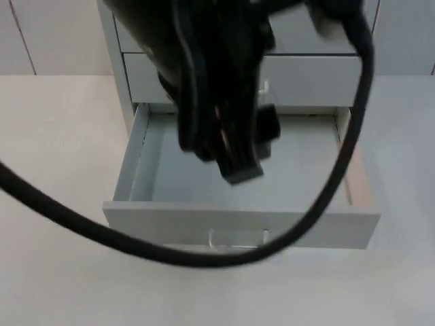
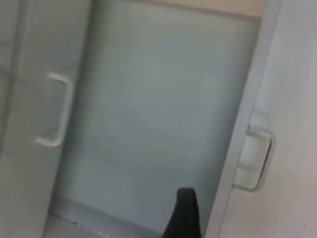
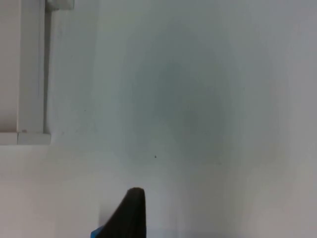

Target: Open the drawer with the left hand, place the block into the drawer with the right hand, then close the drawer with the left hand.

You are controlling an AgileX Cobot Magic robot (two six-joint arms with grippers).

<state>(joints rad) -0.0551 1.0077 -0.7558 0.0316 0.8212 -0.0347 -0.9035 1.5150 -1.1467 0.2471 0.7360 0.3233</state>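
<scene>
The grey cabinet's bottom drawer [image 1: 238, 224] stands pulled out, with its pale handle [image 1: 236, 238] on the front panel. No block lies on the visible part of its floor [image 2: 158, 109]. My left gripper [image 1: 241, 170] hangs over the middle of the open drawer, above the floor and apart from the handle [image 2: 257, 158]. A small blue piece [image 3: 96, 232], apparently the block, shows right against my right gripper [image 3: 130, 215], over the white table beside the drawer's front corner [image 3: 29, 134]. Whether it is held I cannot tell.
A shut drawer [image 1: 306, 75] with its own handle [image 2: 57, 109] sits above the open one in the cabinet. White table [image 1: 61, 136] lies to both sides and in front of the cabinet. The left arm's bulk hides much of the drawer's back.
</scene>
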